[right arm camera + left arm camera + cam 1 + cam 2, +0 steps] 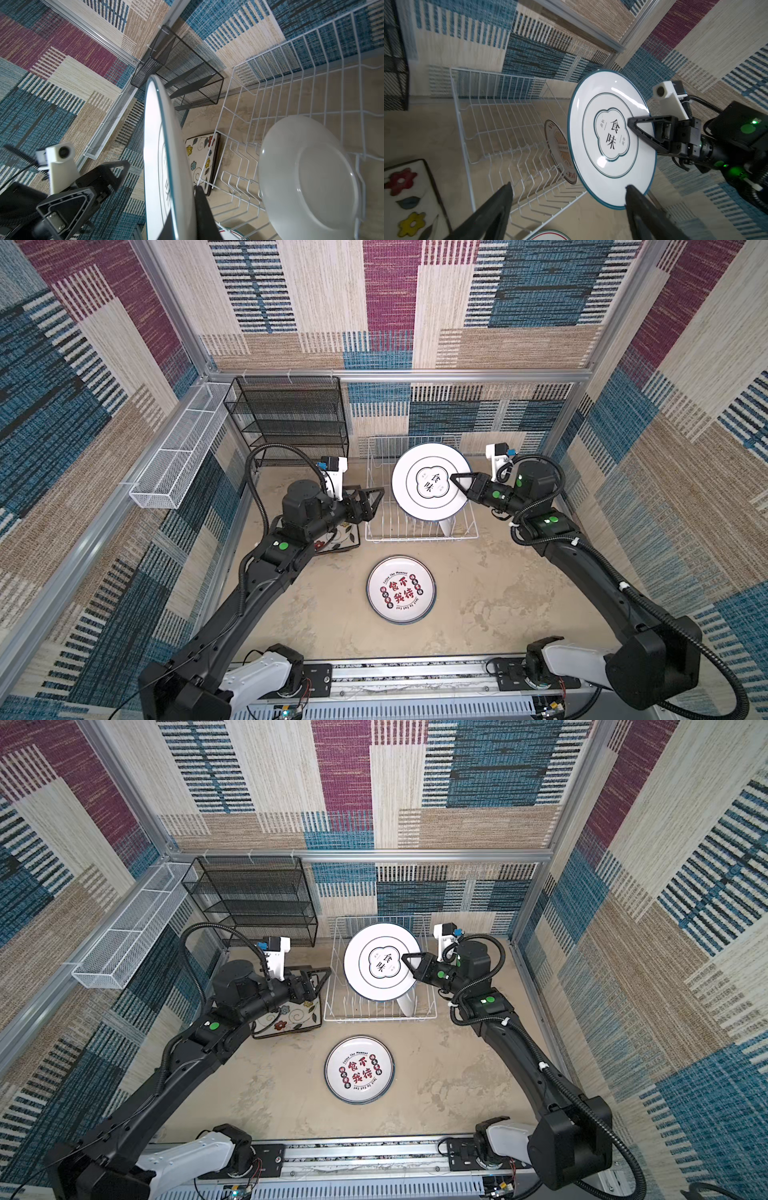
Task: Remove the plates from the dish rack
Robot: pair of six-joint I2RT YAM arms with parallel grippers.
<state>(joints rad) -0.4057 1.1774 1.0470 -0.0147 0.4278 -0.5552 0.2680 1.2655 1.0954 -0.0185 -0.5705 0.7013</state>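
Shelf, basket and tabletop
In both top views a black mesh shelf unit (286,418) stands upper centre-left against the patterned back wall (374,302). A long white mesh basket (174,460) runs along the left wall beside it. The mottled beige tabletop (498,593) fills the lower middle.

White wire dish rack (415,537) by the back wall, teal-rimmed round plate (430,483) with black characters aloft on edge above it, second round plate (307,178) upright inside near the right end, red-lettered round plate (401,590) flat in front, square floral plate (291,1019) flat just left.
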